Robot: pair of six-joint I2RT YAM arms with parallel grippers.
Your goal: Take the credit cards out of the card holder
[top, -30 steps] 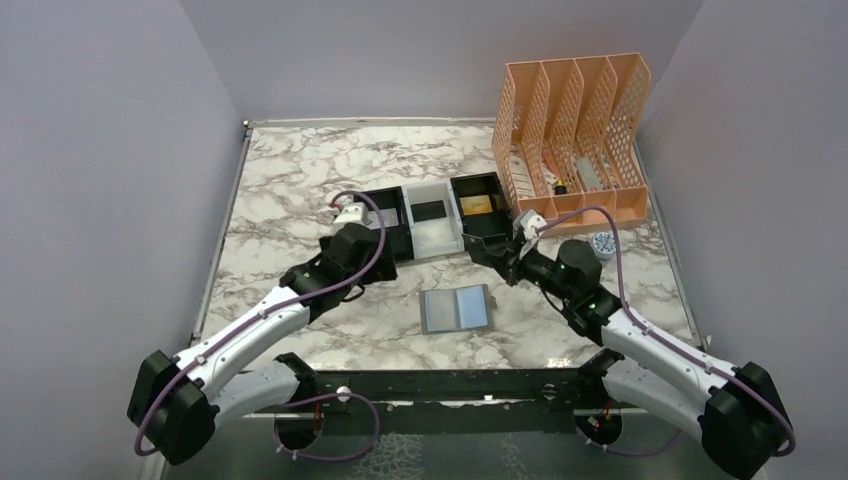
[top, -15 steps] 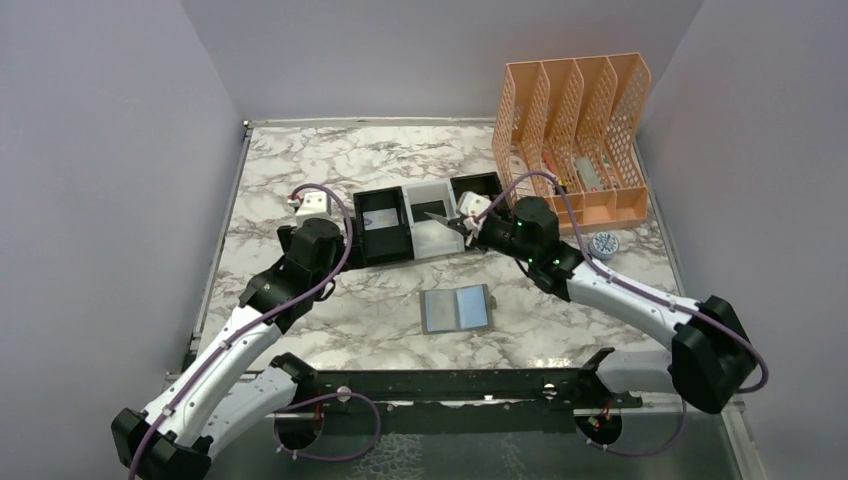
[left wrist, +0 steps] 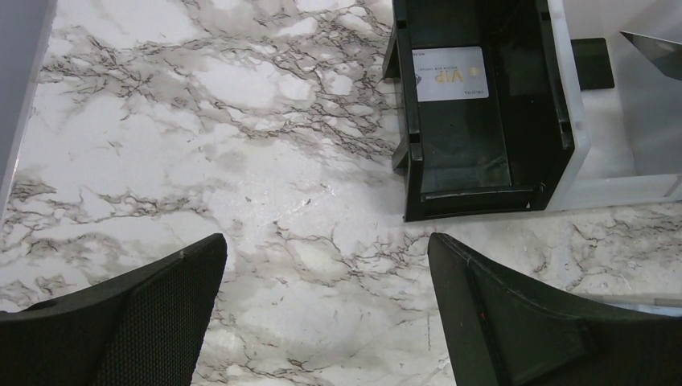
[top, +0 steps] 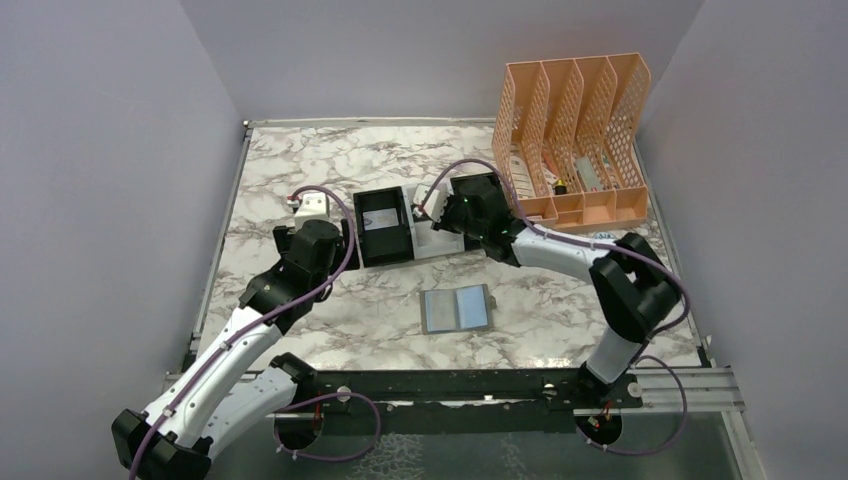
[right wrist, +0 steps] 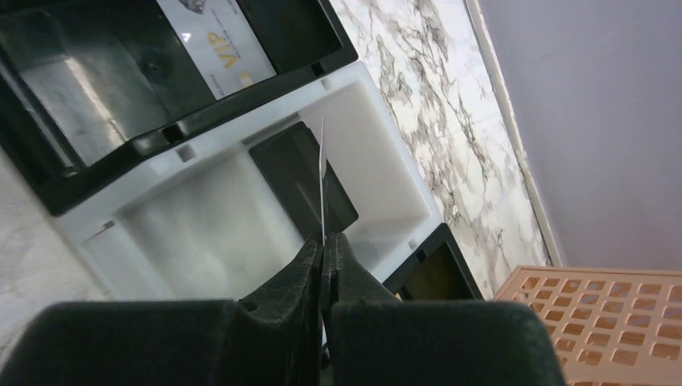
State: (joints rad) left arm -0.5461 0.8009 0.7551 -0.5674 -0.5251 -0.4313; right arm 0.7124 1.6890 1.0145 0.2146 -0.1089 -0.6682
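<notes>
Over the white compartment (right wrist: 386,173), right gripper (right wrist: 324,241) pinches a thin card (left wrist: 659,50).

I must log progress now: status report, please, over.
Left gripper open, empty, above marble table. Right gripper shut on thin card, above tray's white compartment. Card holder lies open, both arms clear of it. Nothing blocks.

White-and-black L arm (top: 245,335) bent at elbow, wrist tipped down, L jaws spread wide, matching R arm (top: 555,252) folded sharply, forearm reaching left, R jaws pinched on thin pale card (right wrist: 322,161), edge-on.
</notes>
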